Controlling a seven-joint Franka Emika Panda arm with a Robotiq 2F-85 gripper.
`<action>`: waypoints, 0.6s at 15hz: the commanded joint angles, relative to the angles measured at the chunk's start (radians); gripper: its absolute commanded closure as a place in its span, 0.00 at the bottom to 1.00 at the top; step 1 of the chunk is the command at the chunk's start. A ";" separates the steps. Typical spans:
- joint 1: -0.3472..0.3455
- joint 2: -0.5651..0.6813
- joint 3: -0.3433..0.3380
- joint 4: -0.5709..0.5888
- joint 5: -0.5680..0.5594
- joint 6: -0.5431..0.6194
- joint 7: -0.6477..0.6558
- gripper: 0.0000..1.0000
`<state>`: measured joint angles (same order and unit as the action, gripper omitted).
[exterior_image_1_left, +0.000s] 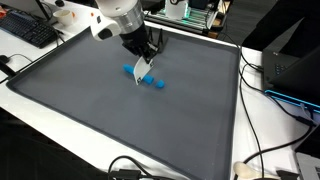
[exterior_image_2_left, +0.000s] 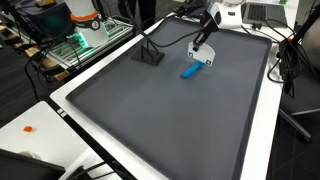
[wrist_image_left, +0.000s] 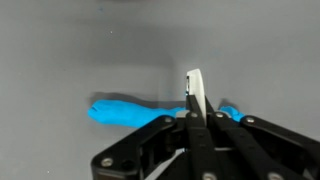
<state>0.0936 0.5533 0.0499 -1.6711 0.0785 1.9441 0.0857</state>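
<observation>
Blue stick (wrist_image_left: 125, 110) lying crosswise on grey matting, under the fingers (wrist_image_left: 195, 95) in the wrist view; fingers closed, a thin white plate visible between them; tips toward one end of the stick, well above it. Same pair in both exterior views: fingers (exterior_image_1_left: 142, 72) (exterior_image_2_left: 204, 58) pointing down at the stick (exterior_image_1_left: 157, 84) (exterior_image_2_left: 188, 71), well away from the edges of the grey mat (exterior_image_1_left: 80, 110) (exterior_image_2_left: 150, 120). Around the mat, white worktop (exterior_image_1_left: 40, 130) (exterior_image_2_left: 45, 125) as a border; small orange thing (exterior_image_2_left: 28, 128) on it in an exterior view. Farther off, small black stand (exterior_image_2_left: 150, 55) on the mat, well apart from the stick; beyond the mat, black keyboard (exterior_image_1_left: 30, 30) at the worktop's far corner.
</observation>
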 joint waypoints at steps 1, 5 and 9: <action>0.007 0.009 -0.004 -0.020 -0.027 0.035 -0.003 0.99; 0.013 0.024 -0.002 -0.019 -0.038 0.056 -0.003 0.99; 0.023 0.047 -0.003 -0.009 -0.060 0.066 0.002 0.99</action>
<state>0.1060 0.5704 0.0505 -1.6755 0.0456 1.9790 0.0858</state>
